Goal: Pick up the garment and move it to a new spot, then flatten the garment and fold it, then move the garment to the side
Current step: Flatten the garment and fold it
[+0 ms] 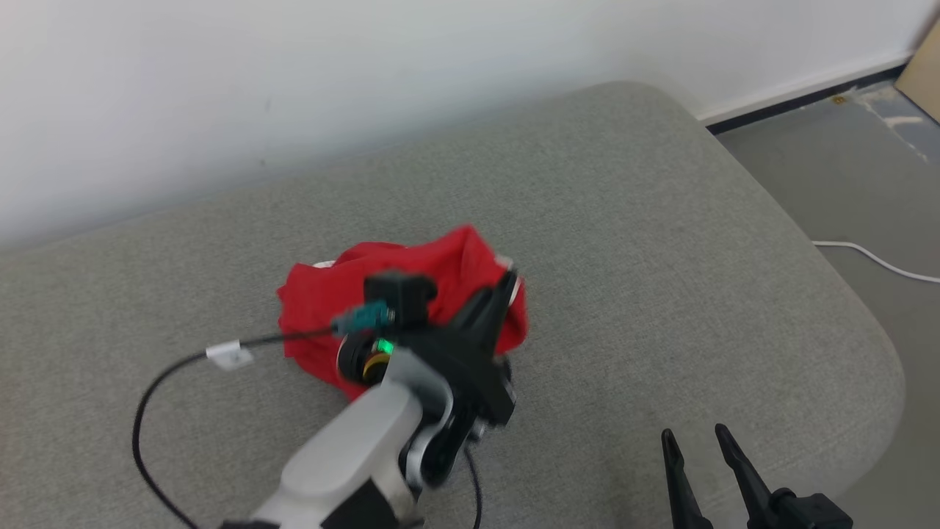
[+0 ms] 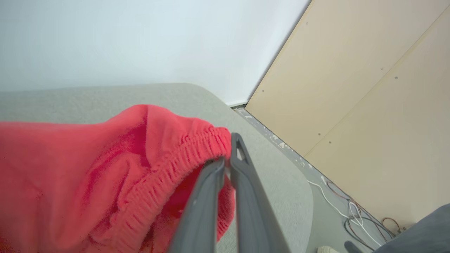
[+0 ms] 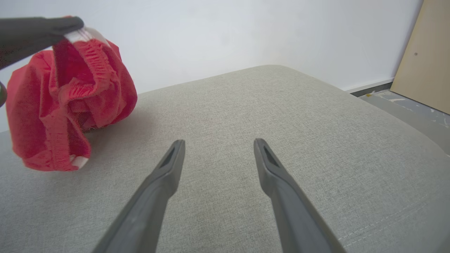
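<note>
The garment [image 1: 323,308] is a bunched red piece with a ribbed elastic hem, on the grey cushion [image 1: 661,257] left of centre. My left gripper [image 1: 507,285] is shut on the hem at the garment's right side. The left wrist view shows the two fingers pressed together [image 2: 228,156] with the red hem [image 2: 168,165] pinched between them. In the right wrist view the garment [image 3: 42,105] hangs lifted from the left gripper's dark finger [image 3: 42,26] at the upper left, its lower folds resting on the cushion. My right gripper [image 1: 694,439] stands open and empty near the cushion's front right, fingers spread [image 3: 218,144].
A white wall runs behind the cushion. Its rounded right edge [image 1: 844,294] drops to a grey floor with a white cable [image 1: 874,257]. The left arm's black cable [image 1: 147,397] loops over the cushion's front left. A beige board [image 2: 369,105] and floor wires [image 2: 355,214] lie beyond.
</note>
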Controlling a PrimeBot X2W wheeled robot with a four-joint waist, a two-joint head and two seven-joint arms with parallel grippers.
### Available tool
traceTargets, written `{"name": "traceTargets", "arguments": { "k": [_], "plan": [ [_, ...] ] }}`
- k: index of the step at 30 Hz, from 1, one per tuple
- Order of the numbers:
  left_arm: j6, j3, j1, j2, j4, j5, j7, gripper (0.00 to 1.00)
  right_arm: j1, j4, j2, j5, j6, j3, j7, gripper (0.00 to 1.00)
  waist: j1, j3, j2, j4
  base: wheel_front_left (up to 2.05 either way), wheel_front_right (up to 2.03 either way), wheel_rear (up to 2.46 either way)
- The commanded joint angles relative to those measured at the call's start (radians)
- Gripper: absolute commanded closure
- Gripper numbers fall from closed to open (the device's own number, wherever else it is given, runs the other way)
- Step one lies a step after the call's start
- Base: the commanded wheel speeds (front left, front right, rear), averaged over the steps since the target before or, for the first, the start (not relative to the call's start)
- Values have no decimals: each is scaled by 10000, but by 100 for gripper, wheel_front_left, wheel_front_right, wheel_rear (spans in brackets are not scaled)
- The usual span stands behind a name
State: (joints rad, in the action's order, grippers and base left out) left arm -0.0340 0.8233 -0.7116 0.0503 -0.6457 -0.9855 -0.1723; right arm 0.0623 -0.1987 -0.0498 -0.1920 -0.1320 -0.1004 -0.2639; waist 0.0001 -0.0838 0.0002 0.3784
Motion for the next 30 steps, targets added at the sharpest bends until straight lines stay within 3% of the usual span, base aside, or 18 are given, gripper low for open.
{"name": "traceTargets", "arguments": {
  "k": [1,7,15,21,30],
  "plan": [
    [38,35,-254,-2,171,-153,7,100,-37,-18,-13,-1,23,-35,-7,0,-1,146,-2,-180,0,0,0],
    [159,224,-1916,1,1592,-1857,-232,100,13,-169,-13,-33,23,-180,-7,0,-1,441,-2,-320,0,0,0],
    [241,149,-3269,14,2359,-3432,-833,100,89,-267,-10,-27,23,-283,-7,0,-1,633,-2,-494,0,0,0],
    [401,445,-2263,91,2076,-3345,-923,100,-31,-73,-10,-105,23,-157,-6,0,-1,188,-2,-1474,0,0,0],
    [447,599,664,1766,2033,-4354,-273,100,-127,-70,-15,99,23,-144,-7,0,-1,-21,-2,-2748,0,0,0]
  ]
}}
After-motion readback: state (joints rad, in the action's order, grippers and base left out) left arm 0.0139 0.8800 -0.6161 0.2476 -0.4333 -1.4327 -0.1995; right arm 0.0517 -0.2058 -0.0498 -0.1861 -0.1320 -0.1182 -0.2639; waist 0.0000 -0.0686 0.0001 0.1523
